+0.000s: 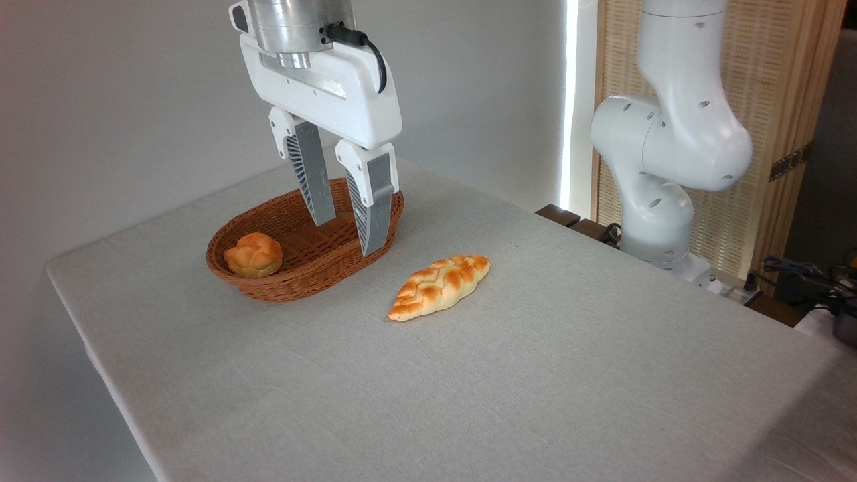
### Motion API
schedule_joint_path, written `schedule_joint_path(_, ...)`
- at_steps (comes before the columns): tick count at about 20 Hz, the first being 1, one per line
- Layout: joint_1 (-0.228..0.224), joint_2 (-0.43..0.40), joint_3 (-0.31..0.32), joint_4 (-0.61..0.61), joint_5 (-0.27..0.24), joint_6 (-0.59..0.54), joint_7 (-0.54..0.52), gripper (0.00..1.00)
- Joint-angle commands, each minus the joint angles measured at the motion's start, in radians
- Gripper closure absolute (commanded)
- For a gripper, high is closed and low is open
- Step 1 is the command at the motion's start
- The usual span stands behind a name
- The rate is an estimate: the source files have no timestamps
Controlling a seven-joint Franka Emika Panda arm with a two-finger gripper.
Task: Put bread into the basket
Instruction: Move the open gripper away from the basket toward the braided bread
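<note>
You are looking at a pale grey cloth-covered surface [469,375] from a fixed camera. No brand, label or writing can be read anywhere.

The robot's hand [348,238] hangs in front of the basket [281,284], pointing down, with its two grey ribbed fingers [315,181] spread apart and nothing between them. The top of the hand is cut off by the upper edge, so you cannot see how it joins the arm. The fingers cover part of the basket's far rim and inside, and you cannot tell from this angle how high the tips sit above it.

The bread [440,286], a braided golden loaf with pointed ends, lies flat on the surface just right of the basket, apart from it and not touched by the hand.

Inside the basket, at its left end, sits a small round bun [253,255].

At the right stands the white arm base [659,167], cut off at the top, before a slatted wooden screen [770,100]. Dark cables [797,268] and blurred gear crowd the far right edge, too unclear to name.
</note>
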Motion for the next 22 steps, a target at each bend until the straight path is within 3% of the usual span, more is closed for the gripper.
schedule_joint_path(1, -0.012, -0.007, 0.017, 0.009, 0.011, -0.021, 0.005, 0.00)
schedule_joint_path(12, -0.011, 0.005, 0.011, 0.011, 0.006, -0.019, 0.008, 0.00)
schedule_joint_path(16, -0.014, -0.033, 0.008, -0.044, -0.001, -0.007, 0.008, 0.00)
schedule_joint_path(19, -0.020, -0.175, 0.008, -0.248, -0.011, 0.094, 0.016, 0.00)
schedule_joint_path(22, -0.081, -0.297, 0.013, -0.421, -0.015, 0.151, 0.014, 0.00)
